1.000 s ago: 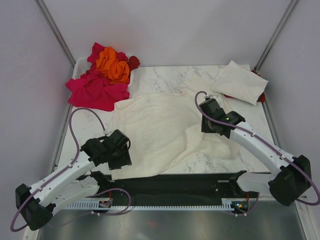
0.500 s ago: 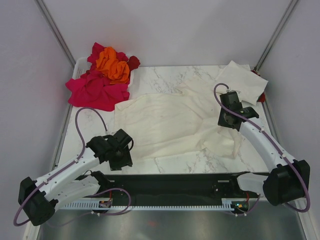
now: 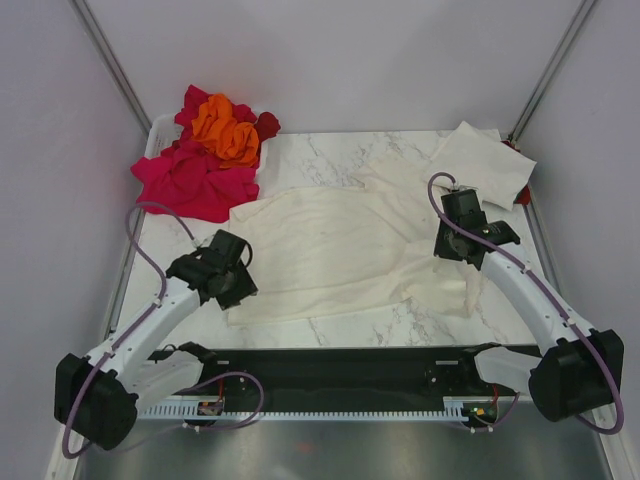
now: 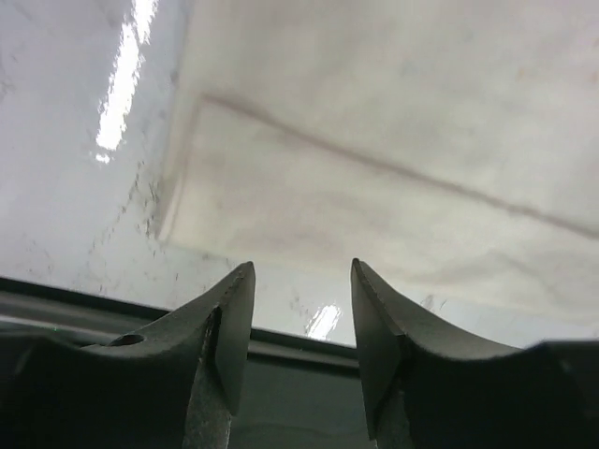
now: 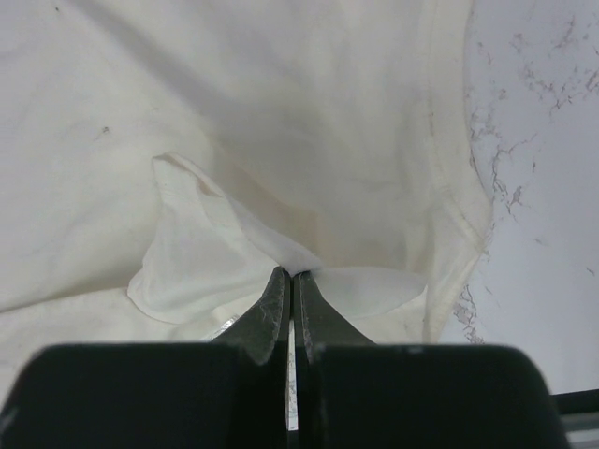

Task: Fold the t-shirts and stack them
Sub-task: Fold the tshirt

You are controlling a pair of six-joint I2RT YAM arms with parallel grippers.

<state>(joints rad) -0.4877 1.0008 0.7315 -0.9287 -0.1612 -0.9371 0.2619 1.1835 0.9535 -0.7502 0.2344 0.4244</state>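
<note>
The marble table (image 3: 330, 150) carries one cream t-shirt (image 3: 330, 250) spread wide across its middle, its near hem close to the table's near edge. At the far left lies a heap of tees: a pink one (image 3: 185, 180), an orange one (image 3: 225, 125) and a dark red one (image 3: 268, 123). At the far right sits a folded cream tee (image 3: 485, 160). The right arm reaches far along the right side, and the right gripper (image 5: 290, 276) is closed tight on a pinched fold at the spread shirt's right part. The left arm bends in from the near left; the left gripper (image 4: 299, 271) is moderately open and empty above the shirt's near-left corner.
</note>
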